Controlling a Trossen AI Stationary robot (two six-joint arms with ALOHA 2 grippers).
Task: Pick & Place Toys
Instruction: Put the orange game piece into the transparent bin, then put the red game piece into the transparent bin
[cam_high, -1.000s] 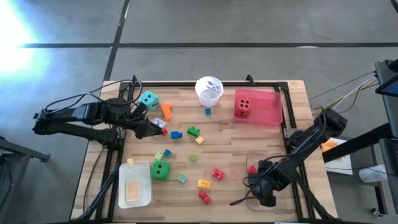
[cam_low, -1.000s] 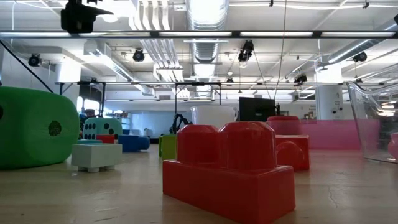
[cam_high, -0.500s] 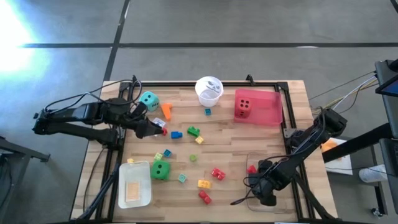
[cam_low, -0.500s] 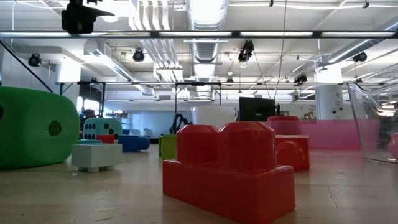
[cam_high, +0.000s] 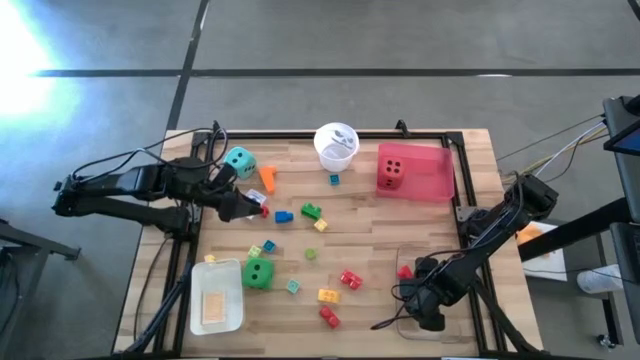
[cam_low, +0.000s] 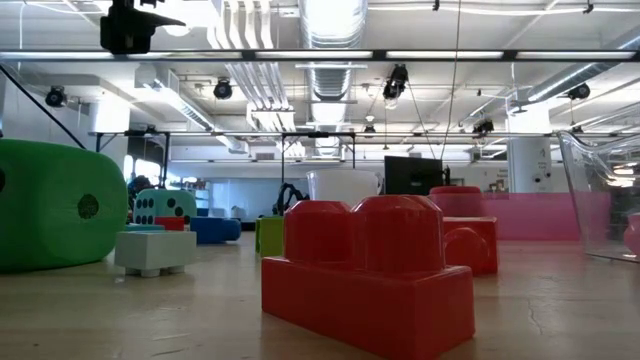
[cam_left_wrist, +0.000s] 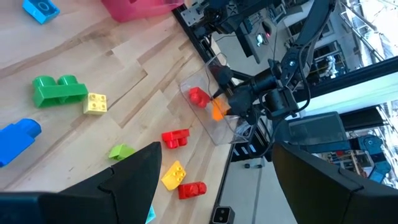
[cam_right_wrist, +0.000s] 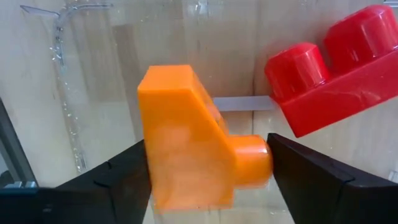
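My right gripper (cam_high: 425, 300) points down into the clear tray (cam_high: 455, 262) at the table's near right, its fingers standing wide. An orange brick (cam_right_wrist: 180, 137) sits between them, its lower part blurred. A red brick (cam_right_wrist: 336, 68) lies in the tray beside it. My left gripper (cam_high: 250, 207) hangs open and empty above the far left, close to a small red brick (cam_high: 263, 211). Several bright bricks, among them a green one (cam_high: 312, 211) and a yellow one (cam_high: 328, 295), rest flat on the wood. My right gripper has the orange brick's block side (cam_right_wrist: 146, 155) next to one finger and its stud (cam_right_wrist: 258, 163) next to the other, coming from above over the clear tray's floor. Whether the fingers touch the brick I cannot tell.
A white cup (cam_high: 336, 145) and a pink tray (cam_high: 430, 175) holding a red die (cam_high: 391, 174) stand at the far edge. A teal die (cam_high: 239, 160) sits far left. A green die (cam_high: 258, 273) stands beside a white tray (cam_high: 216, 295) near left.
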